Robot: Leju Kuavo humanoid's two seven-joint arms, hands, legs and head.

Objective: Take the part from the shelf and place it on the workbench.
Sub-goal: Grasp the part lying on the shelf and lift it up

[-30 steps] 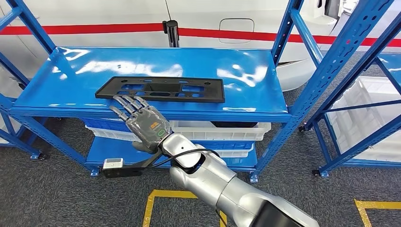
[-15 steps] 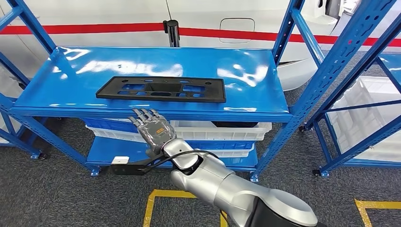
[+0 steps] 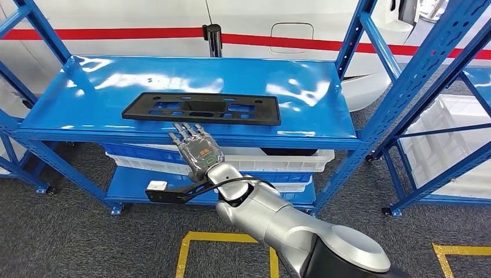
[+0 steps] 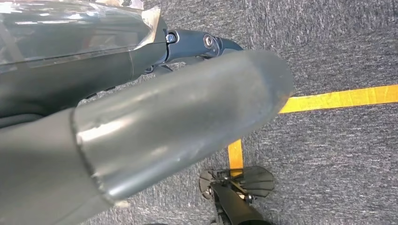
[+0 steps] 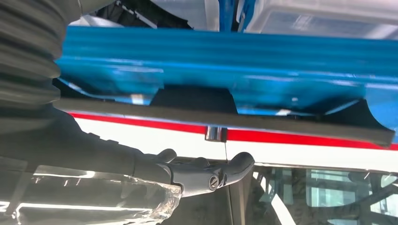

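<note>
The part is a long flat black plastic panel with cut-outs, lying lengthwise near the front of the blue top shelf. My right hand is raised in front of the shelf's front edge, fingers stretched out and apart, tips just short of the part's front rim and holding nothing. In the right wrist view the part is a thin dark strip on the shelf, apart from my fingers. My left hand hangs over grey carpet, thumb and fingers extended and holding nothing.
White bins sit on the lower shelf. A second blue rack with a white crate stands at the right. A white body with a red stripe and a black post are behind. Yellow tape marks the carpet.
My right hand has slid to the right along the shelf front; its fingertips, which lay over the part's left front corner, now sit at the shelf edge below the part's middle.
</note>
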